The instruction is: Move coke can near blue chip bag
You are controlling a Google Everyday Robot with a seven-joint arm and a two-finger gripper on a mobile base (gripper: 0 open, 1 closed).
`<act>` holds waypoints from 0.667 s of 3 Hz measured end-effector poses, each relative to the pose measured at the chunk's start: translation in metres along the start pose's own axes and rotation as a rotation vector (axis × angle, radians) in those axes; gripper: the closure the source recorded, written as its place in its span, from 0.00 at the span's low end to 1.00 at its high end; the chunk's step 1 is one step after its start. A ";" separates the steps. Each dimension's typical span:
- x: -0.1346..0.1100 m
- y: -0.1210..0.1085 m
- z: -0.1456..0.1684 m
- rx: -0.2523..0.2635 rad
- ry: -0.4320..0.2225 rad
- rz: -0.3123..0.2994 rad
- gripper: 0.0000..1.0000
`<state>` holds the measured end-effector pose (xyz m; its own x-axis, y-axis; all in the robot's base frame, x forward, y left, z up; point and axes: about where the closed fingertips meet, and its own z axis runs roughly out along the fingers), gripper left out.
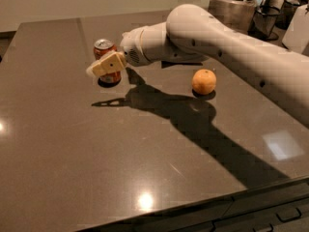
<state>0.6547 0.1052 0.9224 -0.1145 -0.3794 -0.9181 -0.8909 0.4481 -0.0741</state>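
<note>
Along the near edge, the dark glossy tabletop is catching a few bright spots of reflected light. Farther in, the arm's long shadow is stretching across the surface from the right side toward the middle. Just beyond it, a round orange is sitting alone, right of centre. To its left, the gripper is hanging low over the tabletop at the end of the big white arm, which is reaching in from the right. It is sitting directly in front of the coke can and overlapping its lower half; how far open it is cannot be told, but it is not gripping the can. The can is standing upright, left of centre. Behind the arm, only a dark sliver of the blue chip bag is showing, well right of the can. At the far right corner, some containers are standing.
</note>
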 end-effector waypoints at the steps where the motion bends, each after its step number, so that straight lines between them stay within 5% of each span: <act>1: 0.001 0.004 0.011 -0.009 0.004 0.011 0.17; 2: -0.003 0.005 0.018 -0.013 -0.011 0.029 0.42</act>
<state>0.6587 0.1235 0.9176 -0.1357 -0.3575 -0.9240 -0.8931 0.4479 -0.0422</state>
